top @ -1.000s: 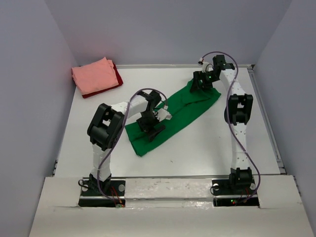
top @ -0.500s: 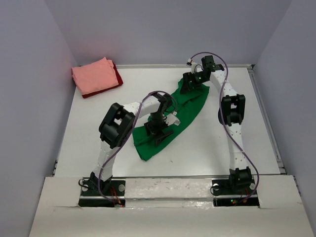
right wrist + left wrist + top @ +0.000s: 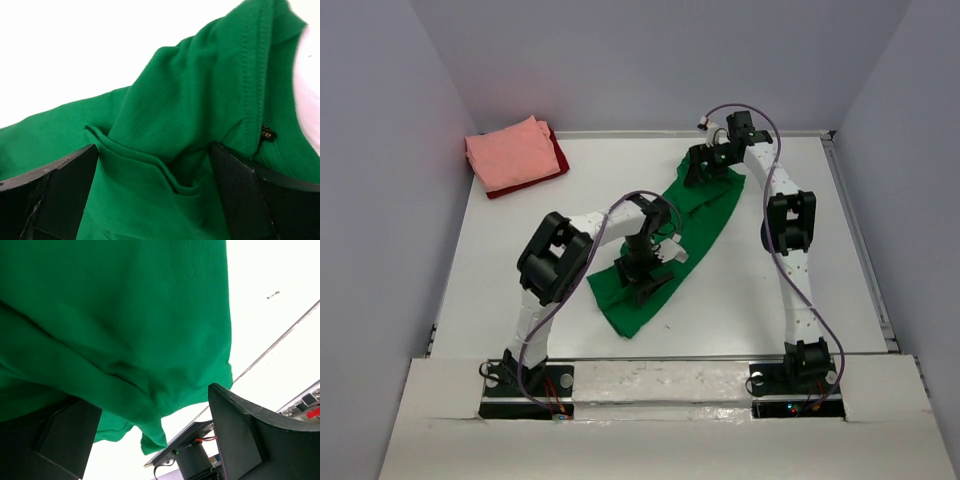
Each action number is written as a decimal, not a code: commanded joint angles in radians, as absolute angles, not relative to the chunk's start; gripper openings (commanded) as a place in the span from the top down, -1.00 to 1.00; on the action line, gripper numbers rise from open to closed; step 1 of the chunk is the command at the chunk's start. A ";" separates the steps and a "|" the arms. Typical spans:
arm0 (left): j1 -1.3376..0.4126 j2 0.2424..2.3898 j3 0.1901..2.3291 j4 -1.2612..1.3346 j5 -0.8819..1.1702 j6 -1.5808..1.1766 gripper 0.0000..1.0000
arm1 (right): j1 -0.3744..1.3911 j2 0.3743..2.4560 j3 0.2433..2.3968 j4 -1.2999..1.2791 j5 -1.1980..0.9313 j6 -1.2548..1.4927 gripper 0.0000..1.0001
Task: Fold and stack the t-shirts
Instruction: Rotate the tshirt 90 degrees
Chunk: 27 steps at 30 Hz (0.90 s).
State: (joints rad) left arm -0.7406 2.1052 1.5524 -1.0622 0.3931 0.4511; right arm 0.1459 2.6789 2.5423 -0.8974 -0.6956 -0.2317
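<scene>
Nearest the arm bases, the left gripper (image 3: pixel 645 278) is hovering low over the near end of the bright green short-sleeved cotton t-shirt (image 3: pixel 705 215), which is lying as a long, rumpled band running diagonally across the white table (image 3: pixel 500 260), from near centre towards the far right. Its black fingers (image 3: pixel 240 440) are standing wide apart with a loose fold of green cloth bunching between them, not pinched. Farther along the band, the right gripper (image 3: pixel 707 172) is sitting over the far end, its fingers (image 3: pixel 55 200) likewise spread wide, straddling a ridge of hemmed fabric beside what looks like the neckline. Judging from this, the green shirt's fold is in hand and neither end is being gripped; the next move is probably calling for both grippers to sink and close on the cloth between their fingers, taking all the layers so nothing is slipping out. In the far left corner, well apart, the folded salmon pink t-shirt (image 3: pixel 510 155) is resting on the folded dark red t-shirt (image 3: pixel 560 163), waiting for the green one.
</scene>
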 commanded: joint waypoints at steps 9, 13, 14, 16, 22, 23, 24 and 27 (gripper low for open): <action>-0.759 2.074 1.410 -0.999 0.451 0.437 -0.98 | 0.153 2.641 2.531 -0.660 -0.296 -0.190 -0.99; -0.759 2.103 1.477 -1.045 0.511 0.468 -0.98 | 0.153 2.646 2.527 -0.600 -0.242 -0.204 -0.99; -0.759 2.117 1.492 -1.073 0.549 0.478 -0.98 | 0.153 2.648 2.531 -0.598 -0.239 -0.206 -0.99; -0.761 2.132 1.549 -1.118 0.581 0.500 -0.98 | 0.153 2.645 2.530 -0.572 -0.245 -0.212 -0.99; -0.767 2.128 1.612 -1.137 0.617 0.512 -0.98 | 0.153 2.631 2.556 -0.538 -0.253 -0.215 -0.99; -0.769 2.123 1.615 -1.135 0.608 0.509 -0.98 | 0.153 2.620 2.554 -0.535 -0.253 -0.219 -0.99; -0.769 2.114 1.623 -1.137 0.589 0.505 -0.98 | 0.153 2.611 2.554 -0.532 -0.252 -0.228 -0.99; -0.770 2.103 1.637 -1.138 0.569 0.492 -0.98 | 0.153 2.571 2.549 -0.520 -0.221 -0.264 -0.99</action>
